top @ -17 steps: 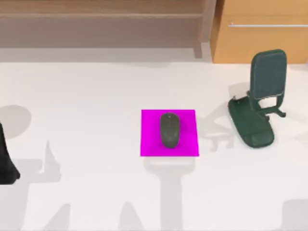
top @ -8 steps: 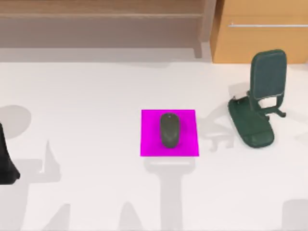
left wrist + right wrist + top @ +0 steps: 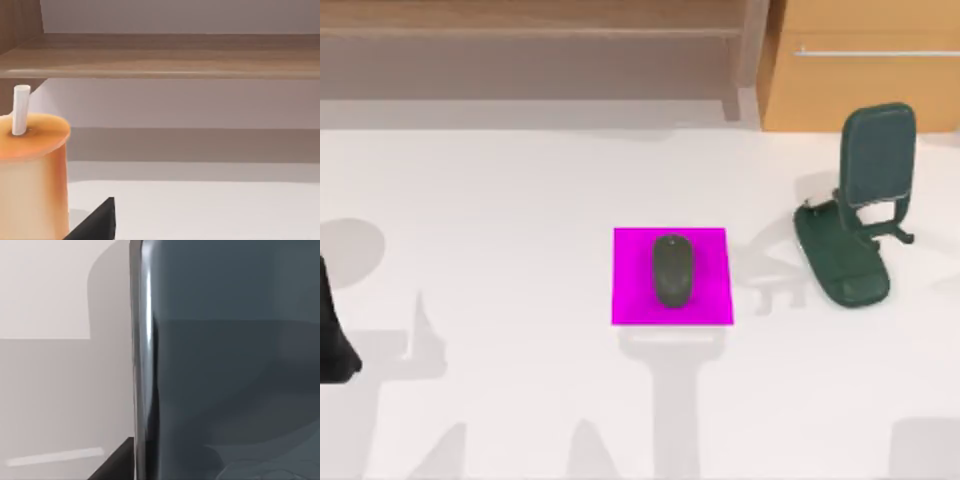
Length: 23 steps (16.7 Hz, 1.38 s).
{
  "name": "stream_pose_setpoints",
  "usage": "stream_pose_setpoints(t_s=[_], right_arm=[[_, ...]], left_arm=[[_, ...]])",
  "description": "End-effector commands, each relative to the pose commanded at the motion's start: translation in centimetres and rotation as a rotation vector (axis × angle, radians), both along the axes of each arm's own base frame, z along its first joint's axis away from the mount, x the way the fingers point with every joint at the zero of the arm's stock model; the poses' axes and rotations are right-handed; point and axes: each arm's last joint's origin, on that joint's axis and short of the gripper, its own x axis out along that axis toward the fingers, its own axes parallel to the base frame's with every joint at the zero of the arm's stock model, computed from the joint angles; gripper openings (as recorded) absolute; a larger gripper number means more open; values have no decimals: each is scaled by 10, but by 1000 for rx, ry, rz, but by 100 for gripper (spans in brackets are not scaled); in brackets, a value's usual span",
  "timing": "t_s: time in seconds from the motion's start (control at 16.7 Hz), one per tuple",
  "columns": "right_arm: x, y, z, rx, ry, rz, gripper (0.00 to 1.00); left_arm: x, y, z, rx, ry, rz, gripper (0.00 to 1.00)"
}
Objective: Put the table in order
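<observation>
A dark mouse [image 3: 672, 270] lies on the magenta pad [image 3: 630, 300], mid-table [image 3: 500, 200]. A green stand [image 3: 855, 215] sits upright at right. Left arm [image 3: 332, 330] is parked at the left edge; I cannot tell either claw's state.

A dark mouse [image 3: 672, 270] lies on the magenta pad [image 3: 630, 300]; a green stand [image 3: 855, 215] sits right, near a cabinet [image 3: 865, 65]

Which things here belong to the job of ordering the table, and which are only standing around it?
Belong to the job:
- table
- dark mouse, lying on the magenta pad
- dark green phone stand, toward the table's right side

Just there:
- wooden cabinet, behind the stand
- wooden shelf
- orange cylinder with a white peg
</observation>
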Motion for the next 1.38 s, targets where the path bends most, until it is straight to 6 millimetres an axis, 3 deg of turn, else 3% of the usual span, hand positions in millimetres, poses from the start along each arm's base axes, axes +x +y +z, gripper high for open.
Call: stream_pose_setpoints(t_s=[0.18,0.42,0.66,0.84,1.08,1.38], right_arm=[[0,0,11,-3,-10,1,0],[0,0,10,-3,-9,2,0],[18,12,20,-58,-133,97,0],[38,34,32,-118,-310,231,0],[59,78,60,-176,-629,422,0],[62,133,97,-164,-1000,586,0]], left_arm=[[0,0,0,0,0,0,100],[0,0,0,0,0,0,100],[0,0,0,0,0,0,100],[0,0,0,0,0,0,100],[0,0,0,0,0,0,100],[0,0,0,0,0,0,100]])
